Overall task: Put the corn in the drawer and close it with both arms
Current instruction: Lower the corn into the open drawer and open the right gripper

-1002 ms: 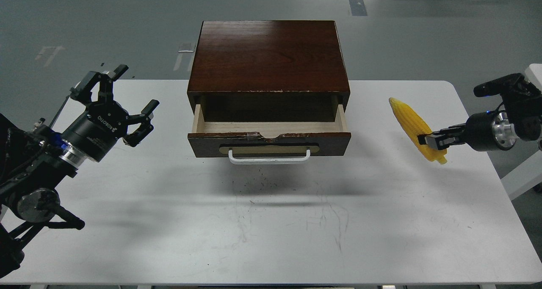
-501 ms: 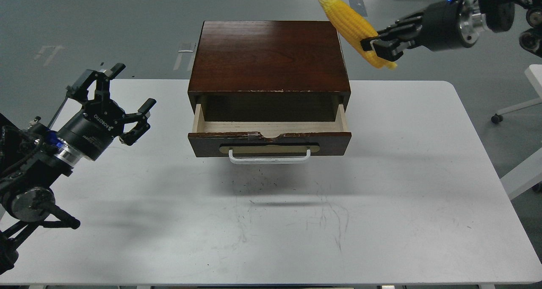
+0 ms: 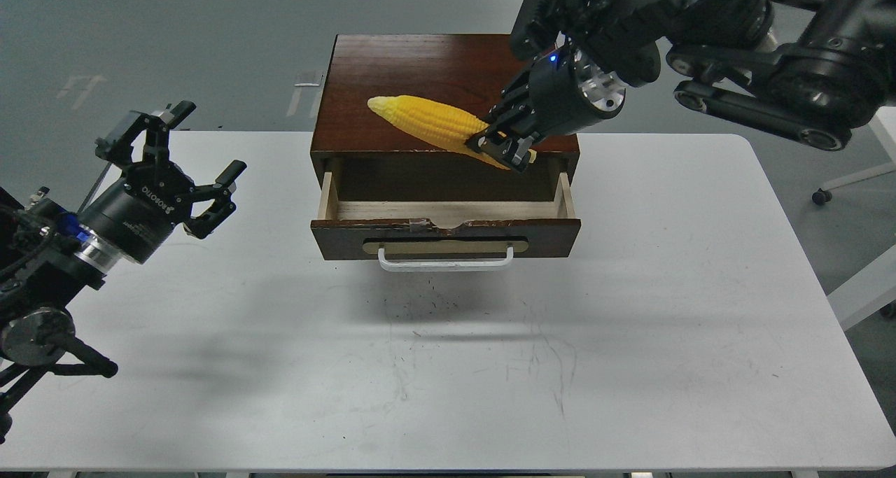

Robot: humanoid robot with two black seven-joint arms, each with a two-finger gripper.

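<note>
Head view: a white table (image 3: 630, 366) carries a dark brown cabinet (image 3: 434, 86) set near its far edge, in the middle. The drawer (image 3: 445, 237) stands pulled out toward the camera, its pale wood inside open to view and bare as far as can be seen. Its front top edge is chipped, and a white handle (image 3: 445, 261) sits on a tan oval plate on the front.

The right arm (image 3: 756, 51) comes in from the upper right and reaches across the cabinet's right rear corner. The right end effector (image 3: 505, 142) is closed around the thick end of the corn (image 3: 435, 122), one finger on either side of the cob. The corn is held in the air, lying nearly level over the cabinet's front edge, just behind the drawer opening. Its tapered tip points left and slightly away; its thick end pokes out a little past the fingers on the right.

The left arm (image 3: 49, 268) comes in from the lower left edge. The left end effector (image 3: 183, 157) hovers over the table's left part, well apart from the cabinet, with its fingers spread wide and nothing between them. It points up and to the right. Dark scuff marks and thin scratches show on the table in front of the drawer.
</note>
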